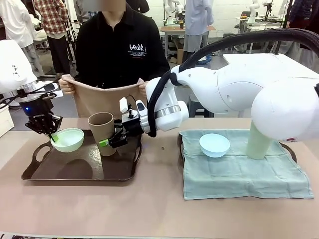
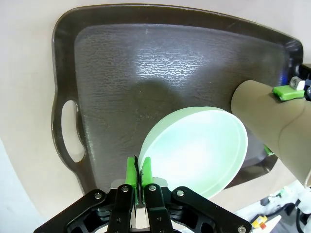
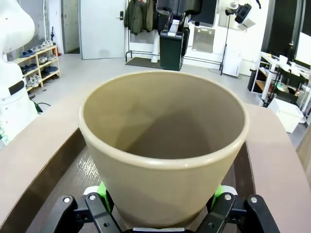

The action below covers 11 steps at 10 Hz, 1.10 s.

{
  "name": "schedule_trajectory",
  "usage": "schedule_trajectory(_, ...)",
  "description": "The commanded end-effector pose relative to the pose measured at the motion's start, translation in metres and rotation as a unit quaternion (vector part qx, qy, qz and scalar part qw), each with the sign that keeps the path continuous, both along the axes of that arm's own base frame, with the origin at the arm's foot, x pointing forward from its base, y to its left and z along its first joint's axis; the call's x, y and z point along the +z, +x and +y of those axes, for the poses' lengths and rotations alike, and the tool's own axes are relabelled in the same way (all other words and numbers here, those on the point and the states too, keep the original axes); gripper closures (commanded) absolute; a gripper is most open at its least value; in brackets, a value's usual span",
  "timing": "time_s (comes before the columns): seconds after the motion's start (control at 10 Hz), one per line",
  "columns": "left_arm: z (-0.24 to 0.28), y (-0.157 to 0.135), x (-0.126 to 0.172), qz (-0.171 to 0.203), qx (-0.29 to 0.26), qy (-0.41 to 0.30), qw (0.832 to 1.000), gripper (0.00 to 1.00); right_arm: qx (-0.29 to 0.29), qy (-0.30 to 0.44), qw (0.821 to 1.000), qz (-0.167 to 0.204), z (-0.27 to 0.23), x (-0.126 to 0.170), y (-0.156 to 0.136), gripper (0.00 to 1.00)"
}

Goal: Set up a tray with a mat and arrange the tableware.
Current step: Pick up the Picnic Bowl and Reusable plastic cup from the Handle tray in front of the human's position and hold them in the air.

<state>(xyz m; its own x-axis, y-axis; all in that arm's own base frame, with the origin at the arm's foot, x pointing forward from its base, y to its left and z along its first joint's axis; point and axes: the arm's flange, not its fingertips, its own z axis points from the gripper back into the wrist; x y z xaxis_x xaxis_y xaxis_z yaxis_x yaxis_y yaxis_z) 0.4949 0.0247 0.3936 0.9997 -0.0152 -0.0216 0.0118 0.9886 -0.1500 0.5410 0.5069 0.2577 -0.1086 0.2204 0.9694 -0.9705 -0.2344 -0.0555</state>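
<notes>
A mint green bowl point(image 1: 67, 140) hangs tilted over the left end of a dark brown tray point(image 1: 79, 167), and my left gripper point(image 1: 50, 132) is shut on its rim. In the left wrist view the fingers point(image 2: 130, 171) pinch the bowl point(image 2: 199, 150) edge above the tray point(image 2: 121, 63). My right gripper point(image 1: 112, 141) reaches across and is shut on a tan tumbler point(image 1: 101, 130) at the tray's right side, its green pads pressing both sides of the tumbler point(image 3: 165, 145). Behind the tray a person holds up a tan mat point(image 1: 99, 99) with both hands.
At the right a pale green cloth point(image 1: 244, 174) covers a second tray. A light blue bowl point(image 1: 215, 145) and a pale green tumbler point(image 1: 259, 142) stand on it. My right arm spans the table's middle. The table's front strip is bare.
</notes>
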Motion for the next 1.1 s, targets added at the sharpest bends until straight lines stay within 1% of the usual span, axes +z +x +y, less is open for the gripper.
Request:
schedule_trajectory(0.0, 0.003, -0.002, 0.001, 0.002, -0.008, -0.010, 1.000, 1.00, 0.000, 0.008, 1.000, -0.014, 0.000, -0.001, 0.000, 0.62)
schedule_trajectory(0.1, 0.002, -0.003, 0.006, -0.002, -0.011, -0.008, 1.000, 1.00, 0.000, 0.007, 1.000, -0.019, -0.001, 0.003, -0.003, 1.00)
schedule_trajectory(0.3, -0.002, -0.008, 0.022, -0.007, -0.015, -0.004, 1.000, 1.00, 0.000, 0.012, 1.000, -0.023, -0.003, 0.024, -0.011, 1.00)
schedule_trajectory(0.4, -0.006, -0.010, 0.039, -0.012, -0.019, 0.002, 1.000, 1.00, -0.002, 0.018, 0.999, -0.037, -0.005, 0.042, -0.016, 1.00)
schedule_trajectory(0.6, -0.017, -0.018, 0.084, -0.033, -0.027, 0.021, 0.999, 1.00, -0.005, 0.023, 0.997, -0.071, -0.008, 0.086, -0.027, 1.00)
schedule_trajectory(0.8, -0.025, -0.031, 0.141, -0.067, -0.041, 0.014, 0.997, 1.00, -0.010, 0.024, 0.993, -0.113, -0.012, 0.135, -0.045, 1.00)
schedule_trajectory(0.9, -0.026, -0.039, 0.166, -0.084, -0.047, 0.011, 0.995, 1.00, -0.013, 0.019, 0.992, -0.127, -0.014, 0.155, -0.055, 1.00)
schedule_trajectory(1.0, -0.024, -0.043, 0.183, -0.099, -0.046, 0.010, 0.994, 1.00, -0.017, 0.011, 0.991, -0.132, -0.017, 0.172, -0.062, 1.00)
